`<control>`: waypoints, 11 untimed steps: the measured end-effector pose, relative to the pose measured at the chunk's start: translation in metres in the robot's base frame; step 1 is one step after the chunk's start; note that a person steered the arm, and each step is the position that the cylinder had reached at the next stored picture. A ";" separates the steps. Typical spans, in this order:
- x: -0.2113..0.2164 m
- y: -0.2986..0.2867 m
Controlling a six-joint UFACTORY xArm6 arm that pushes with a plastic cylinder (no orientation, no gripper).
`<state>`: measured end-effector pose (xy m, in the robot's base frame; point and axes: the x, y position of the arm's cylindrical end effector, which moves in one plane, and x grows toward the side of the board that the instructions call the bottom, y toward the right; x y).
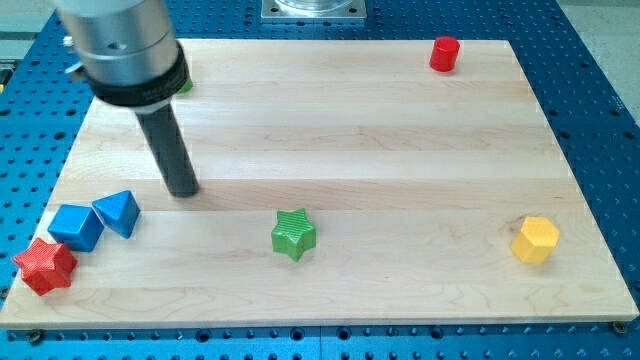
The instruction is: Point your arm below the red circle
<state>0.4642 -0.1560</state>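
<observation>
The red circle block [444, 54], a short red cylinder, stands near the view's top right of the wooden board [400, 150]. My tip [183, 190] rests on the board at the view's left, far from the red circle, to its left and lower in the view. The tip is just up and right of the blue triangular block [119, 212] and touches no block.
A blue cube-like block [76, 226] and a red star [45, 266] lie at the bottom left. A green star [293, 234] sits at bottom centre. A yellow hexagon block [536, 240] is at the bottom right. A green block [184, 84] peeks from behind the arm at top left.
</observation>
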 end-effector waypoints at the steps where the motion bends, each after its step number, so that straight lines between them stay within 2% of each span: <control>1: 0.019 -0.047; 2: 0.040 -0.033; 3: 0.010 0.023; 4: -0.046 0.089; 6: -0.049 0.094; 7: -0.054 0.140; 8: -0.075 0.217; 9: -0.100 0.265; 10: -0.129 0.312; 11: -0.131 0.331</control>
